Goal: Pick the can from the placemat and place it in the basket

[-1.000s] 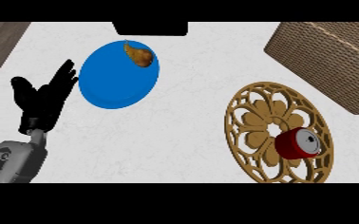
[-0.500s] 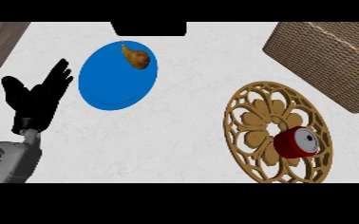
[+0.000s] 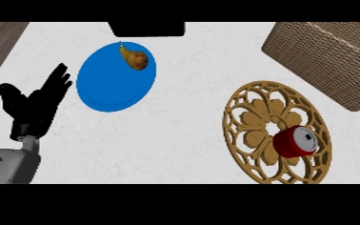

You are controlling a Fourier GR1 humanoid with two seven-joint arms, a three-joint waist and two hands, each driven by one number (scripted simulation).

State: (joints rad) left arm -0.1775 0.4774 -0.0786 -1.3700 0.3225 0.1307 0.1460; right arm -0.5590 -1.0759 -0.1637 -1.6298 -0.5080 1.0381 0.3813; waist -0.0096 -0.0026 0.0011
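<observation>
A red can [image 3: 295,142] with a silver lid stands upright on the round tan cut-out placemat [image 3: 275,129], toward the mat's lower right. The woven brown basket [image 3: 321,59] stands at the upper right, beyond the mat. My left hand [image 3: 35,106] shows at the far left with straight fingers pointing up, resting open and far from the can. My right hand is out of view.
A blue plate [image 3: 116,77] left of centre carries a brown pear [image 3: 134,58] at its upper edge. A dark block [image 3: 146,28] sits at the top edge. A brown strip [image 3: 10,35] marks the counter's top left corner.
My left hand has drifted slightly to the left and down. The can, placemat, plate and basket have kept their places.
</observation>
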